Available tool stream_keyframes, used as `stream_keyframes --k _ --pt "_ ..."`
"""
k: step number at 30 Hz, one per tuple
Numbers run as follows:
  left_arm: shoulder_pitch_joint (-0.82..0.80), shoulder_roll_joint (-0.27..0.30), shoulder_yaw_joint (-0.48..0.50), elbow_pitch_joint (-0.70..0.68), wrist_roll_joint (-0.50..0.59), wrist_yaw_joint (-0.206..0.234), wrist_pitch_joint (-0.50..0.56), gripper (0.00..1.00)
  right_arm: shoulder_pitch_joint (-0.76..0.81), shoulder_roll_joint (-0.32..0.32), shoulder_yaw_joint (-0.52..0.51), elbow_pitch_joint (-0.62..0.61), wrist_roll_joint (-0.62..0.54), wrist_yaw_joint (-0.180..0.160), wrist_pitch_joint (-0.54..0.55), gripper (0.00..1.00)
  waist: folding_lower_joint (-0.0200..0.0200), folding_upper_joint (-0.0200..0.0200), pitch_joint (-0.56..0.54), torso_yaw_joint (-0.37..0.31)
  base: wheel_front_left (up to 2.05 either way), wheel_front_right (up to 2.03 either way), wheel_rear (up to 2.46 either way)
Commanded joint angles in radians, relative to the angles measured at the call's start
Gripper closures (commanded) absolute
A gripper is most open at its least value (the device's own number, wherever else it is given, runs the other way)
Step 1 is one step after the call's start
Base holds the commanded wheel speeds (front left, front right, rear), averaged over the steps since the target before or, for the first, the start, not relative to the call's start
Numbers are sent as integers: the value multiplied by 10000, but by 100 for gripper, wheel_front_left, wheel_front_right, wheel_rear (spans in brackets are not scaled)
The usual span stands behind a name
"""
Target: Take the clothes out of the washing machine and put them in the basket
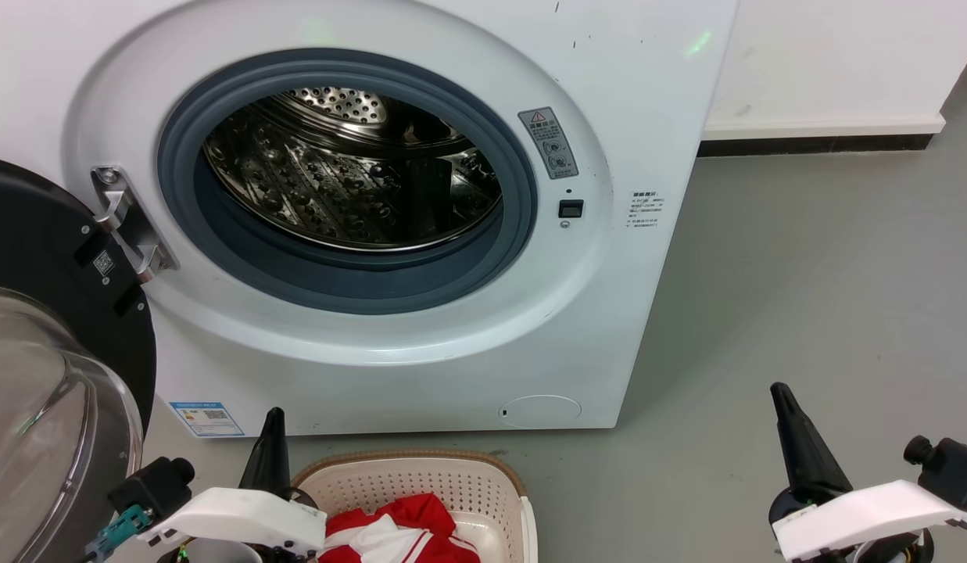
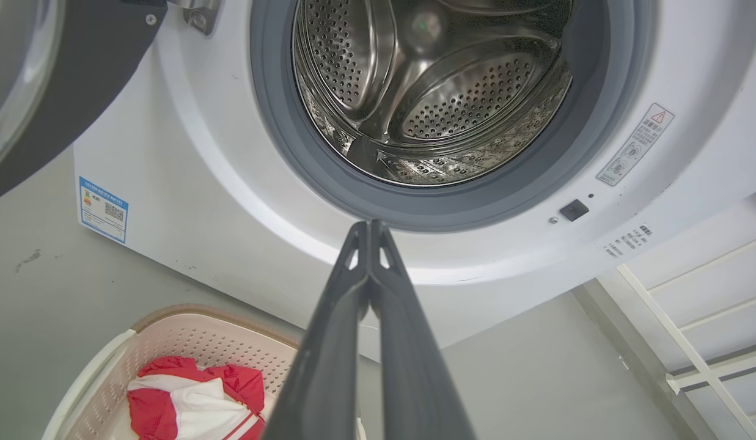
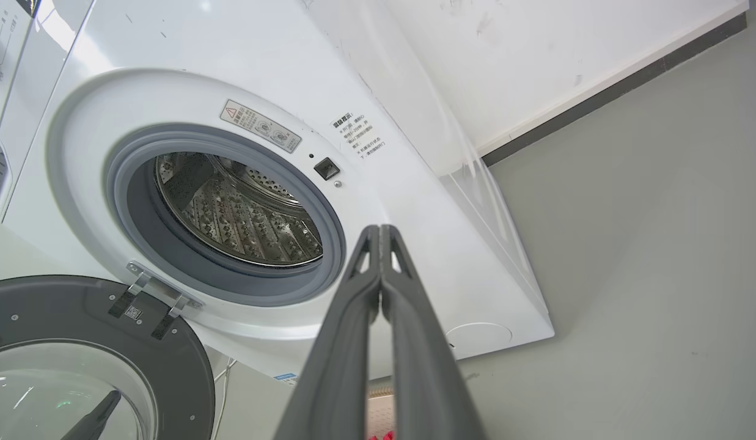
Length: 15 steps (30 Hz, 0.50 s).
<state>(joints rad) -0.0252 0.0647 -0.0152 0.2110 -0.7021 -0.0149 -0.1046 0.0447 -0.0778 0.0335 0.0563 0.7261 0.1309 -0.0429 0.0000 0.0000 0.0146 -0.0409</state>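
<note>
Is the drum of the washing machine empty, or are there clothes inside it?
Empty, as far as visible: the drum shows only bare perforated steel, and the red clothes lie in the basket.

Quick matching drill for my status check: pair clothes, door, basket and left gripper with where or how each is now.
1 clothes
2 door
3 basket
4 left gripper

a shut, holding nothing
b swung open, on the robot's left
c inside the basket
d floor, in front of the washing machine

Pairs: 1-c, 2-b, 3-d, 4-a
</note>
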Motion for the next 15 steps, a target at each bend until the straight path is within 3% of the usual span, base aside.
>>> stream_keyframes --k 1,15 --pt "-262 18 91 -96 -323 -63 59 100 -269 -76 -41 -41 362 1 40 100 0 0 -1 5 0 0 0" --pt "-399 -15 356 -5 -2201 -308 519 100 -564 -122 -190 358 2315 0 238 100 0 0 -19 67 0 0 0"
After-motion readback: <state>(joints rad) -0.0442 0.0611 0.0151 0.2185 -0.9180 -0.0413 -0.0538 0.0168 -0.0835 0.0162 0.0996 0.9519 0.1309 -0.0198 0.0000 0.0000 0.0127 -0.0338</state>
